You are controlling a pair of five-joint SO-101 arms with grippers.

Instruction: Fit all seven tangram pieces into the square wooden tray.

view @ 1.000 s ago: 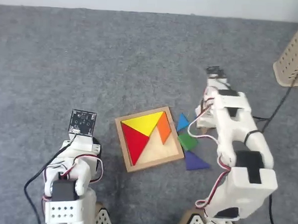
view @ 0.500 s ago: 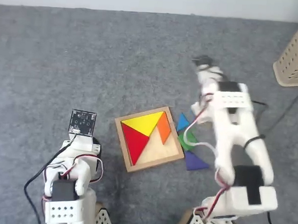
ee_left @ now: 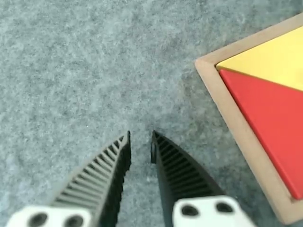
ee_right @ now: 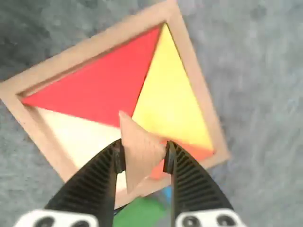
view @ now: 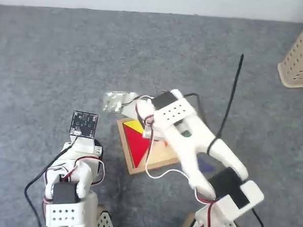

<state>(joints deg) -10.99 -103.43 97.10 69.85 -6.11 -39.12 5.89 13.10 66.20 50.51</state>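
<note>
One tan piece (ee_right: 135,135) sits clamped in the right gripper (ee_right: 143,147) above the tray (ee_right: 204,101); left gripper (ee_left: 140,137) narrowly parted.

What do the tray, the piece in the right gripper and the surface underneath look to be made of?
Tray: apparently unfinished light wood, with a matte tan rim and a pale floor. Piece in the right gripper: seemingly wood too; the side facing the camera is bare tan, and its other side is hidden. Table surface: grey felt or short-pile carpet, judging by its fuzzy, speckled texture.
</note>
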